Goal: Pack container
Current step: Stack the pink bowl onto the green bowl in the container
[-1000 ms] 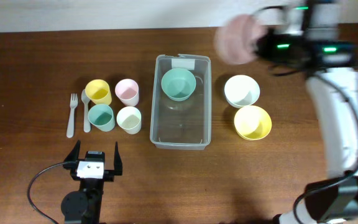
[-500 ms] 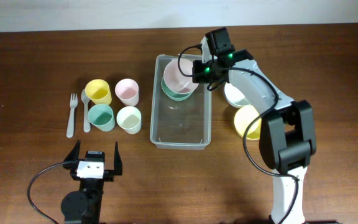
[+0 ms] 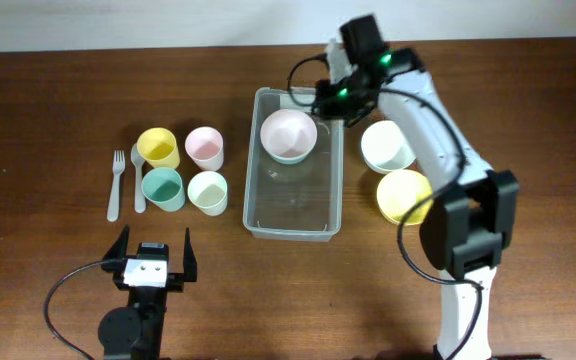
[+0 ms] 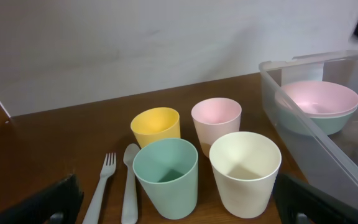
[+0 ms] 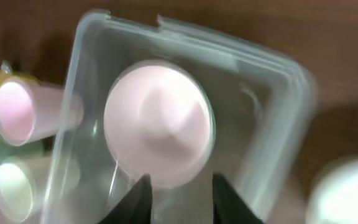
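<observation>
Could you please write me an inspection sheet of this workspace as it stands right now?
Surface: brown wooden table.
Job's things: clear container at centre; at its far end a pink bowl sits nested in a green bowl.
Clutter: white bowl and yellow bowl right of the container; yellow cup, pink cup, green cup, cream cup, fork and spoon to its left.
Grippers: left claw open, empty, at the near edge; right claw open, empty, over the container's far end.
Cables: black cable looping by the left arm; second cable at the right wrist.
Surroundings: pale wall behind the table.
</observation>
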Robot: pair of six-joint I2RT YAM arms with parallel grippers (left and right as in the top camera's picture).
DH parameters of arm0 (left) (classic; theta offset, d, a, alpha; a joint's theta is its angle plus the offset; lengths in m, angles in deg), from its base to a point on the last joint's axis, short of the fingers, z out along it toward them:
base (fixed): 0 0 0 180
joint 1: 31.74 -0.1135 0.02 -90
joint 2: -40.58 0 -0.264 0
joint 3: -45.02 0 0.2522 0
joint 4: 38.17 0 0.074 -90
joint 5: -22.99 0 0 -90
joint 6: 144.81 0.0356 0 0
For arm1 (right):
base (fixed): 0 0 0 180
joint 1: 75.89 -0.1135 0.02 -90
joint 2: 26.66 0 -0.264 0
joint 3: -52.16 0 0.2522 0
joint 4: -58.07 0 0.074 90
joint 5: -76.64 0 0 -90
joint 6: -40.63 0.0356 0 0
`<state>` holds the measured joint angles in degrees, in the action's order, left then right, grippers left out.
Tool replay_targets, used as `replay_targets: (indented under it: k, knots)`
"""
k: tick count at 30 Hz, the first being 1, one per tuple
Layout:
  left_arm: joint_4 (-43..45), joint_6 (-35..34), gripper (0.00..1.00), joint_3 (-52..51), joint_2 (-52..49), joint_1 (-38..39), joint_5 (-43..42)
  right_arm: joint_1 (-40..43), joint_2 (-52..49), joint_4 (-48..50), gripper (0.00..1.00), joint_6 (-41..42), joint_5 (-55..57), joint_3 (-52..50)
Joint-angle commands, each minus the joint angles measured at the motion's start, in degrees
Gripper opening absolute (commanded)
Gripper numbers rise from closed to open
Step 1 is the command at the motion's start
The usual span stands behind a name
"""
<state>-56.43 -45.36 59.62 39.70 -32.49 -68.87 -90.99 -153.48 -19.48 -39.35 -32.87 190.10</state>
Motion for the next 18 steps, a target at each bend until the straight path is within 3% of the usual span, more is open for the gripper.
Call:
replay_targets:
  k: [1, 8, 18]
  knots:
    - [-0.07, 0.52, 1.00, -0.31, 0.31, 0.22, 0.20, 5.07, 5.11, -9.77, 0.28, -1.73, 3.93, 9.14]
    - [-0.07, 0.52, 1.00, -0.31, 0.31, 0.22, 0.20, 15.17, 5.33, -24.33, 0.42, -2.34, 11.87, 11.17]
    - [-0.07, 0.52, 1.00, -0.31, 0.31, 0.22, 0.20, 21.79, 5.29, -25.14, 0.42, -5.60, 11.58, -12.46]
